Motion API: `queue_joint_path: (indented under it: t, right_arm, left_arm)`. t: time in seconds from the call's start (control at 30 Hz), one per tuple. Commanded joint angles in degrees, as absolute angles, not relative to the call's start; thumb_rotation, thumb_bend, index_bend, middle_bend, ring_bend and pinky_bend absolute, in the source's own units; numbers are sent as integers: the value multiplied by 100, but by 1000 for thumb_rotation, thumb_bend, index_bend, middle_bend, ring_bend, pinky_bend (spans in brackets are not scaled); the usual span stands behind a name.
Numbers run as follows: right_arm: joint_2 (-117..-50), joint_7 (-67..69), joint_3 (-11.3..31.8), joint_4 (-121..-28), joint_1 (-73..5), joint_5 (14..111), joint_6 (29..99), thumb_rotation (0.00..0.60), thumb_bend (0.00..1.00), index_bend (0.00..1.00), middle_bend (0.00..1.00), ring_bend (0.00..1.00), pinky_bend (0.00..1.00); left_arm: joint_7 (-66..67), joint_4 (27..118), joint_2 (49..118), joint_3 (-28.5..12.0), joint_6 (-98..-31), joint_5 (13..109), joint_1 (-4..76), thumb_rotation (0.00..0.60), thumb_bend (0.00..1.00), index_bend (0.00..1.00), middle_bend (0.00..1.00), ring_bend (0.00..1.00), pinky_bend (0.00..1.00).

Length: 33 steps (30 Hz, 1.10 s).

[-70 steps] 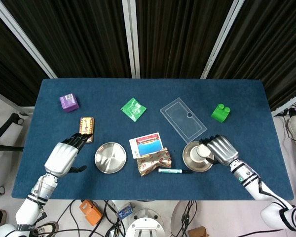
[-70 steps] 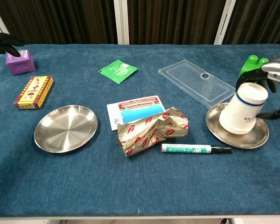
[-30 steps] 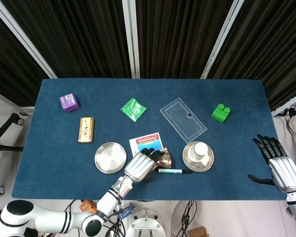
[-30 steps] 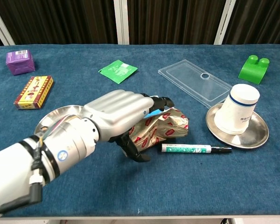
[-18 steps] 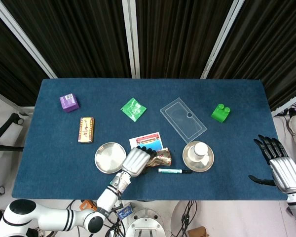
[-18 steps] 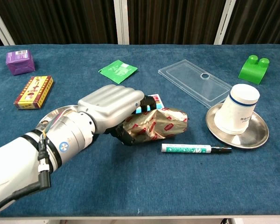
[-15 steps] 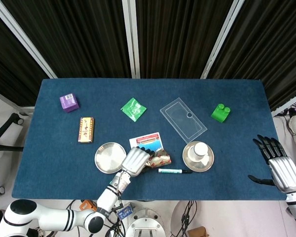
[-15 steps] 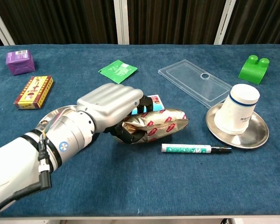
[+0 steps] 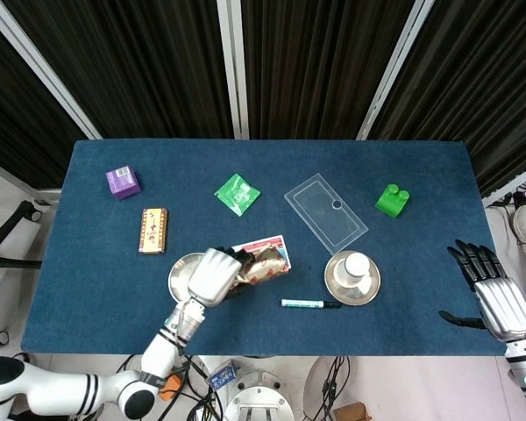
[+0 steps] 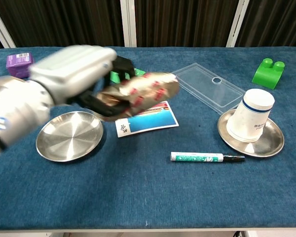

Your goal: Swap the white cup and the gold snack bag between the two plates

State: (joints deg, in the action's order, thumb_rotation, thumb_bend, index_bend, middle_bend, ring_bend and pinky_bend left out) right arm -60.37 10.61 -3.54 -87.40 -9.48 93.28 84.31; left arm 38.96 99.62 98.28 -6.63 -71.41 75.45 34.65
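Left hand (image 10: 71, 66) grips the gold snack bag (image 10: 140, 91), fingers wrapped around its left end, and holds it clear of the blue table (image 10: 148, 197); the bag lies roughly level, its free end pointing right, above the printed card (image 10: 150, 117) and just right of the empty steel plate (image 10: 69, 136). In the head view the same hand (image 9: 212, 274) overlaps the right rim of this plate (image 9: 182, 279), and the bag (image 9: 265, 263) hangs over the card's near left part. Right hand (image 9: 495, 298) holds nothing; its fingers are spread, and it hovers over the near right corner of the table, well apart from every object; the chest view does not show it. The white cup (image 10: 251, 121) stands inverted on the second steel plate (image 10: 274, 143) at near right, a dark band around its upper part. A green marker pen (image 10: 207, 158) lies on the cloth between the two plates, just left of the cup's plate. Behind that plate lies a clear plastic lid (image 10: 212, 89), and a green toy brick (image 10: 267, 71) sits at far right. A green packet (image 9: 237, 194) lies at far centre. At left are a red and yellow box (image 9: 153, 230) and, further back, a purple cube (image 9: 123, 182). Dark curtains (image 9: 316, 61) hang behind the table.
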Motion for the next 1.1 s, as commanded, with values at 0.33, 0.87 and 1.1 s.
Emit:
queue_joint_path:
  t: [0.33, 0.87, 1.1]
  right_arm:
    - [-5999, 1035, -371, -8854, -938, 9445, 8308, 531, 159, 0, 0, 0, 34]
    - [-5910, 1235, -373, -8795, -799, 9570, 8465, 532, 159, 0, 0, 0, 34]
    - [-5892, 538, -403, -9034, -503, 9344, 8599, 530, 159, 0, 0, 0, 32]
  left_arm:
    - [3405, 9712, 8859, 231, -7164, 7675, 2736, 600, 470, 562, 599, 600, 625]
    - [3308, 9912, 8431, 457, -7309, 8194, 2517, 600, 0, 6, 76, 66, 271]
    - [2299, 10273, 7131, 990, -8556, 9068, 1746, 600, 0, 3, 46, 19, 155]
